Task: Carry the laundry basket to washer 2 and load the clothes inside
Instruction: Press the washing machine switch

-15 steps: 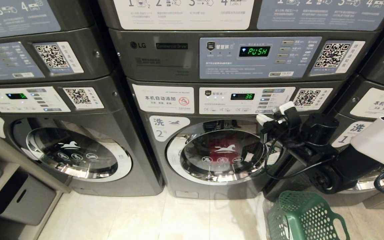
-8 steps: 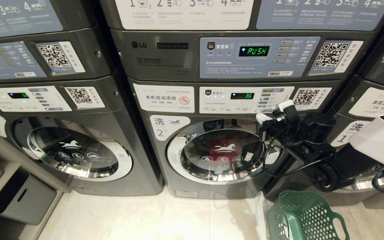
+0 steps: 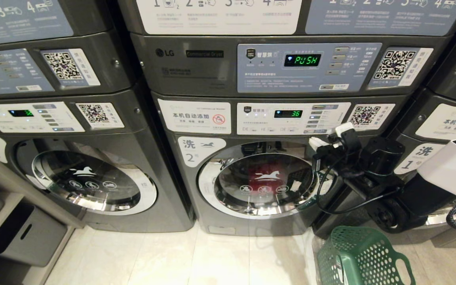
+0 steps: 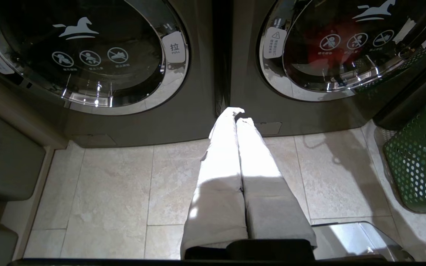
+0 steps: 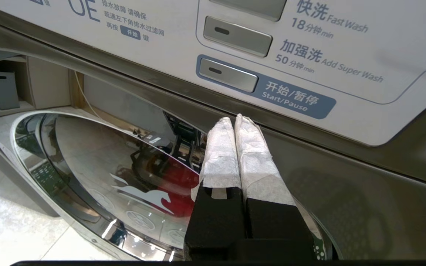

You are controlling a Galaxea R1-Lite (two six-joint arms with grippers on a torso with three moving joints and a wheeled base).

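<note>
Now right end effector (image 3: 318,145) closed, near washer 2 (image 3: 251,221) door rim

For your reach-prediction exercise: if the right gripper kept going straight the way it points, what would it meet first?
Probably washer 2: the shut right gripper points at the grey strip just below the Start/Pause button, above the door. How far off it is cannot be told.

laundry basket (image 3: 364,257): cut by bottom edge | clothes (image 3: 257,178): only red visible behind glass
</note>
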